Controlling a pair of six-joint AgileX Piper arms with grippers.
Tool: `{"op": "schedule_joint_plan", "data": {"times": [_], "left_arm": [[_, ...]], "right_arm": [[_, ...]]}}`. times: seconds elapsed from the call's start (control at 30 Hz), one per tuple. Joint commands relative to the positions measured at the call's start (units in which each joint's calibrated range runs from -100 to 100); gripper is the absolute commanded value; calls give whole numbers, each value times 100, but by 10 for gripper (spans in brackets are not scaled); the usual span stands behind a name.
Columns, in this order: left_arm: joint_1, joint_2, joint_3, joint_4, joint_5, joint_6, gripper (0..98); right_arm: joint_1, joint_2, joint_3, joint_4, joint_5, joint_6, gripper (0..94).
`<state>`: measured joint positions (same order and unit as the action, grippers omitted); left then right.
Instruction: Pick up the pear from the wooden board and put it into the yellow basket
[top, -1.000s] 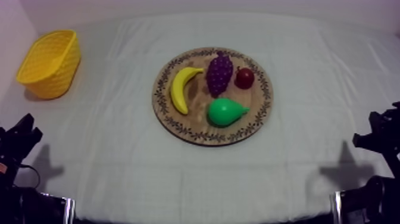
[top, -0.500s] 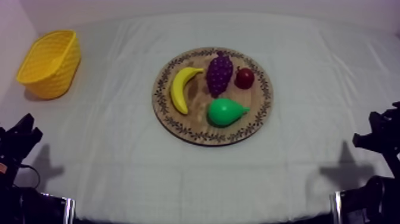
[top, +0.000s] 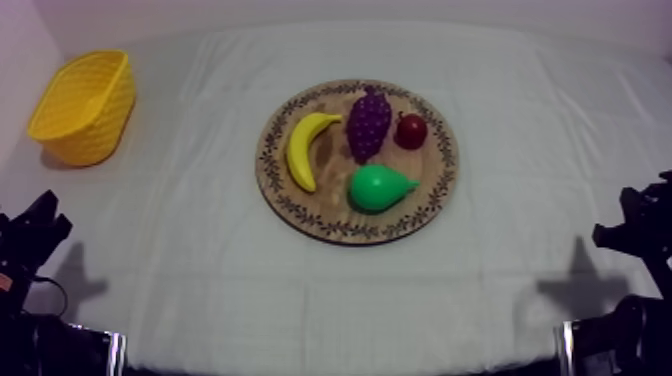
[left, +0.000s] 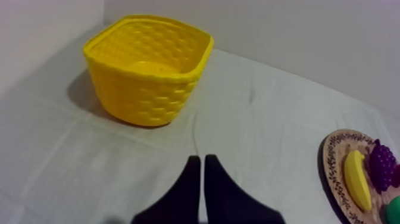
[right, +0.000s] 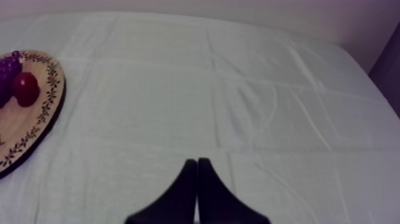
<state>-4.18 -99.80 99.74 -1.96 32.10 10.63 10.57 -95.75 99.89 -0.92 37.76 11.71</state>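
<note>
1. Far to my left, a yellow basket with bumpy, woven-looking walls stands upright on the grey-white cloth. It is well apart from all the fruit.
2. My left gripper hovers well above the cloth, on the near side of the basket and not touching it. Its two black fingers lie pressed together in a thin wedge, with nothing between them.
3. In the middle of the table lies a round wooden board with a leafy pattern all round its rim.
4. On the left part of the board lies a curved yellow toy banana.
5. Just beside the banana, toward the back, is a purple bunch of grapes.
6. The shiny green toy pear lies on the front part of the board, close under the grapes, with its thin end pointing right. It is well apart from both grippers.
7. A small red fruit, round and dark, sits just to the right of the grapes.
8. My right gripper hovers well above bare cloth, to the right of the board. Its black fingers are squeezed together too, and they grip nothing.
</note>
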Motion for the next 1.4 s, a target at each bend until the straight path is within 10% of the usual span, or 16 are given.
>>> {"op": "schedule_joint_plan", "data": {"times": [0.0,1.13,1.37], "left_arm": [[5,-2,3,-2,8,0,0],[-202,3,0,6,13,122,0],[-178,735,-867,561,26,-595,0]], "right_arm": [[0,0,0,1,-2,-1,4],[0,0,0,1,-2,-1,4],[0,0,0,1,-2,-1,4]]}}
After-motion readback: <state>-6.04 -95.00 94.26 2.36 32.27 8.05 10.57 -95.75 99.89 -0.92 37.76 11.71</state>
